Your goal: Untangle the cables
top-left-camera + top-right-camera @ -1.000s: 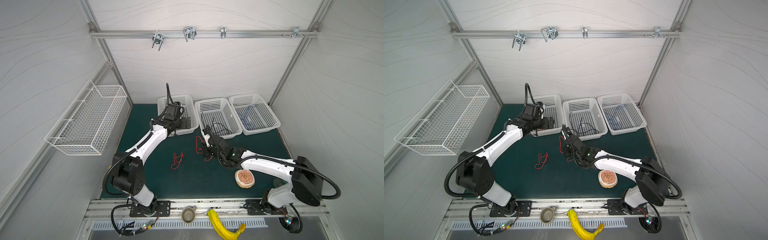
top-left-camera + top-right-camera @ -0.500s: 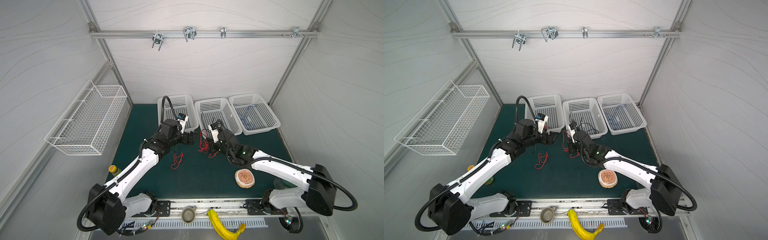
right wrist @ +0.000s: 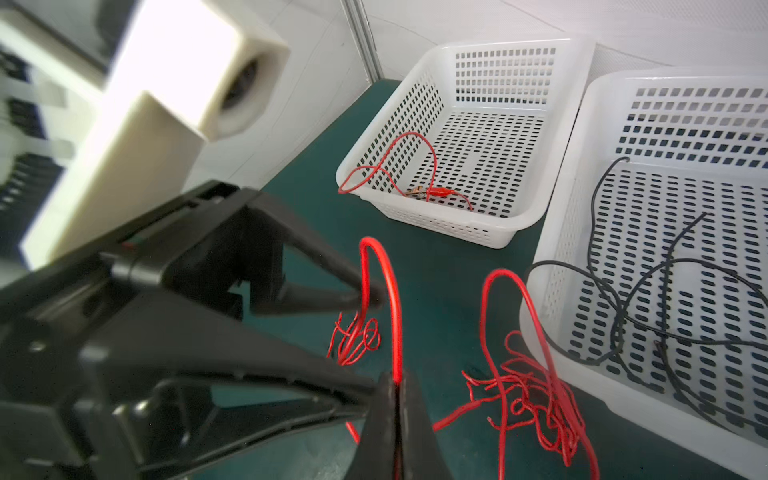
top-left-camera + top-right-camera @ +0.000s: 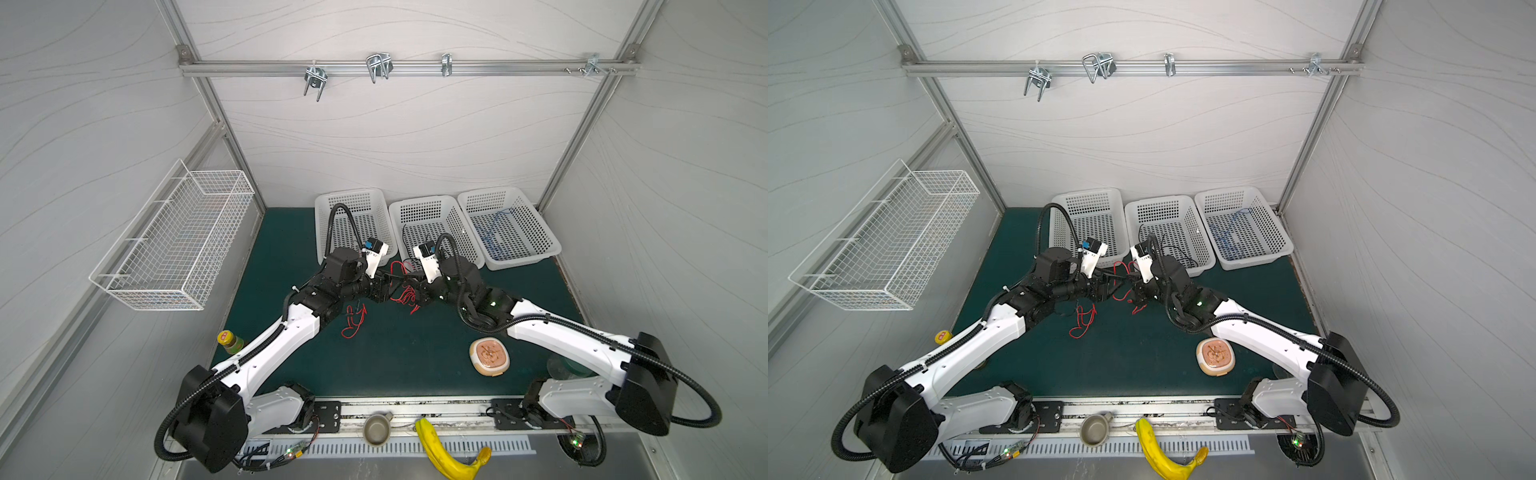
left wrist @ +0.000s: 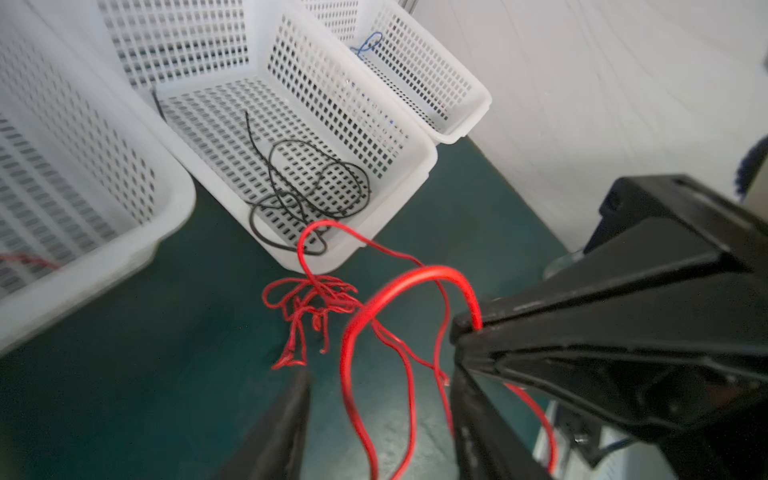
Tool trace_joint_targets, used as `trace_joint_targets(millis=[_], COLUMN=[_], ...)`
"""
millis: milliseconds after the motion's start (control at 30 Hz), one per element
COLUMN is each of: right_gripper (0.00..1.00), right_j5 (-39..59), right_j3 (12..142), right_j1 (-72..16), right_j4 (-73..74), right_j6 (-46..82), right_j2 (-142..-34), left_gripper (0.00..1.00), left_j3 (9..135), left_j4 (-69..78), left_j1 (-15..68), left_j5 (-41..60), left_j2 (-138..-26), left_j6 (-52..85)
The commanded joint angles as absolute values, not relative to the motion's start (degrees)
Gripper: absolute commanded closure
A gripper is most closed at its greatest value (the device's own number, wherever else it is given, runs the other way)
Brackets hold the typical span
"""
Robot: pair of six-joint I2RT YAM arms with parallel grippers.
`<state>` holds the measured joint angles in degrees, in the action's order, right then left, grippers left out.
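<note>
The red cable (image 3: pixel 392 316), pinched by the right gripper (image 3: pixel 397 386), is now straddled by the spread jaws of the left gripper (image 5: pixel 380 376). A 2-handed pull seems readied.

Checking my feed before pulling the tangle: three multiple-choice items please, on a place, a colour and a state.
1. Which basket holds the black cables? A left B middle C right
2. What colour is the cable in the right basket? A blue B red C black
3. The right gripper is: A open B shut on nothing C shut on a red cable
Answers: B, they coil in the middle basket; A, a thin blue cable lies on its floor; C, its fingers pinch it in the right wrist view.
</note>
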<state>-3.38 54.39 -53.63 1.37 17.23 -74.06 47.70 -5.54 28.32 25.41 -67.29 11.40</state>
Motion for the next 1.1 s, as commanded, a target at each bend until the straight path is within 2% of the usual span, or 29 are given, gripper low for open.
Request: trace_joint_targets(millis=[0, 67, 100, 367, 600, 833, 1067], right_gripper=[1.00, 1.00, 1.00, 0.96, 0.69, 0.61, 0.59], right_j5=[0.34, 0.62, 0.75, 0.00, -7.21, -11.56, -14.46], right_j3=[55.59, 55.81, 55.89, 56.17, 52.91, 47.29, 43.57], right_j1=[-53.70, -53.70, -53.70, -53.70, -53.66, -52.67, -52.34], right_j4=[4.98, 5.10, 5.10, 4.28, 4.05, 4.01, 1.76], right_j6=[17.92, 18.02, 18.10, 18.15, 17.36, 16.13, 17.10], right_j2=[-73.20, -73.43, -73.48, -75.15, -70.58, -62.02, -60.31], left_gripper=[0.75, 0.96, 1.00, 1.00, 1.00, 1.00, 1.00], left_j3=[47.84, 47.62, 47.55, 48.54, 53.59, 59.27, 67.66], left_j4=[-1.70, -0.90, -0.61, -0.97, -8.49, -12.22, -14.43], left_j1=[28.90, 28.90, 28.89, 28.89, 28.86, 28.83, 28.74], left_j5=[25.66, 24.71, 24.11, 17.69, 6.41, -0.61, -9.47], left_j2=[-67.66, -67.50, -67.28, -64.06, -63.00, -65.48, -69.45], left_j6=[11.33, 12.13, 12.62, 14.68, 13.49, 10.86, 7.12])
